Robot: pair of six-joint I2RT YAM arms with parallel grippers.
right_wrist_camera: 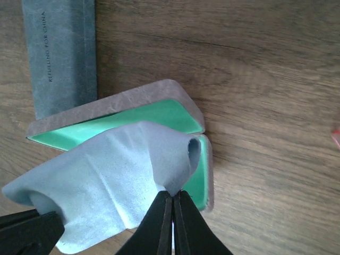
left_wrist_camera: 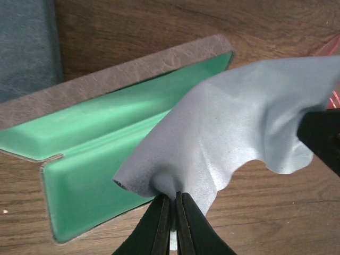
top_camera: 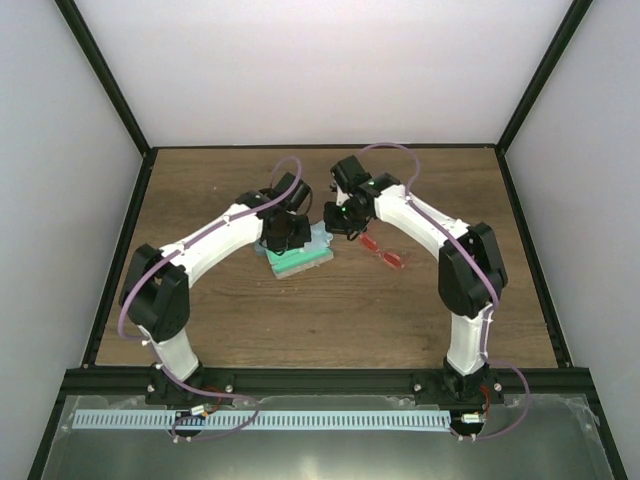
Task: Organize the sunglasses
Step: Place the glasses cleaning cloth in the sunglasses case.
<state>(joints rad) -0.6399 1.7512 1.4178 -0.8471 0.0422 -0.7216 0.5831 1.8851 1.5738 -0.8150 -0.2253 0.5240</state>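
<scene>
The red-framed sunglasses (top_camera: 385, 252) lie folded on the table just right of my right gripper, apart from both grippers. A red sliver of them shows at the right edge of the right wrist view (right_wrist_camera: 336, 138). An open grey case with a green lining (top_camera: 300, 262) (left_wrist_camera: 133, 69) (right_wrist_camera: 117, 101) lies under the grippers. My left gripper (left_wrist_camera: 172, 204) and my right gripper (right_wrist_camera: 172, 196) are each shut on a corner of a light-blue cloth (left_wrist_camera: 244, 122) (right_wrist_camera: 117, 180). They hold it stretched just above the open case.
A closed blue-grey oblong case (left_wrist_camera: 26, 48) (right_wrist_camera: 61, 53) lies beside the open case on its far side. The wooden table is walled by a black frame and white panels at the back and sides.
</scene>
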